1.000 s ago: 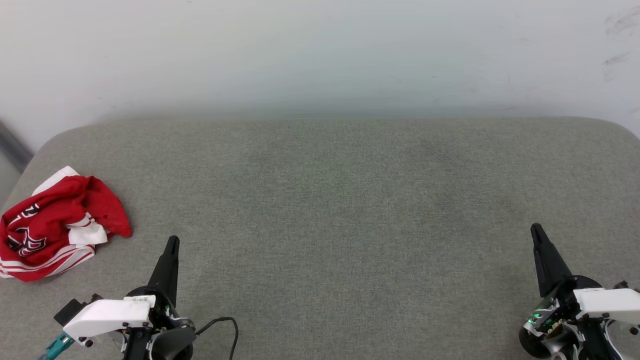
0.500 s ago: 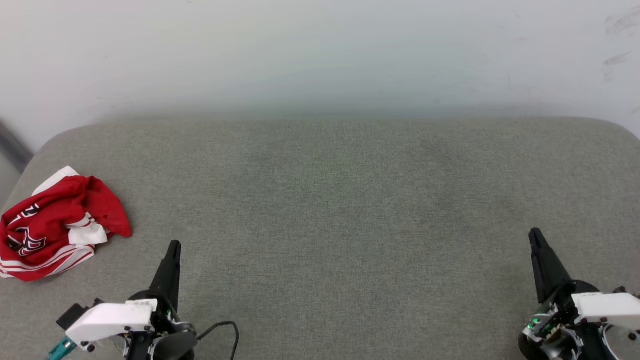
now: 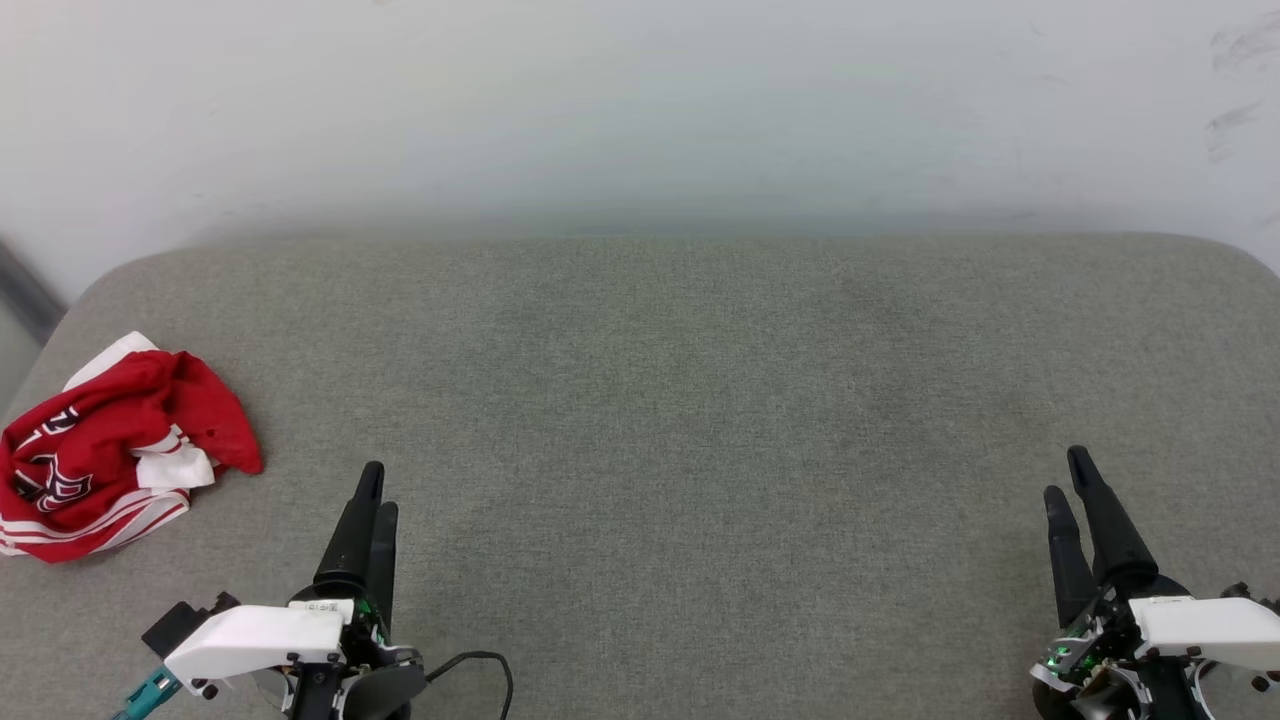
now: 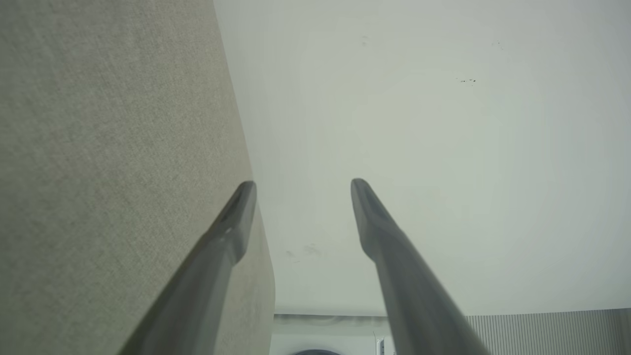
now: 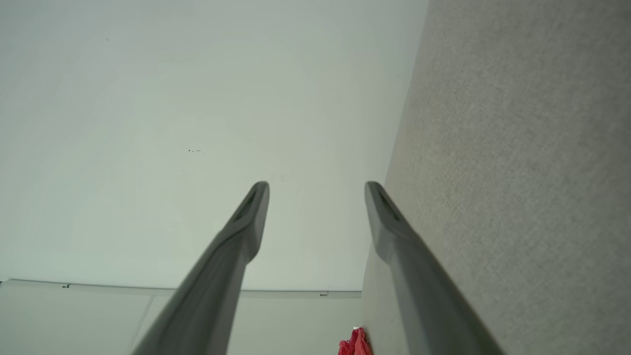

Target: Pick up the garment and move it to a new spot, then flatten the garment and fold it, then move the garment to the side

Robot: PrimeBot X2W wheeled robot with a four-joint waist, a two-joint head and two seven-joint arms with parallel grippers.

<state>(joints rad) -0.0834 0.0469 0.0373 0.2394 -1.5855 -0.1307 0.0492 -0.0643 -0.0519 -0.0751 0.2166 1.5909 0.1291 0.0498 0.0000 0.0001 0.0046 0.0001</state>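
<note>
Head view: garment (image 3: pixel 110 455) lies crumpled at the far-left edge of the grey cushion (image 3: pixel 700 400), touching neither arm. Fingers spread wide and empty on left gripper (image 3: pixel 380 490) and right gripper (image 3: pixel 1063 472). Risk: a one-sided pinch grabs only a fold, or nudges it off the edge.

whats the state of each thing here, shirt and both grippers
garment: crumpled in a heap on the grey cushion near its left edge, not held
left gripper: open, empty, apart from the garment
right gripper: open, empty, at the opposite side from the garment
</note>
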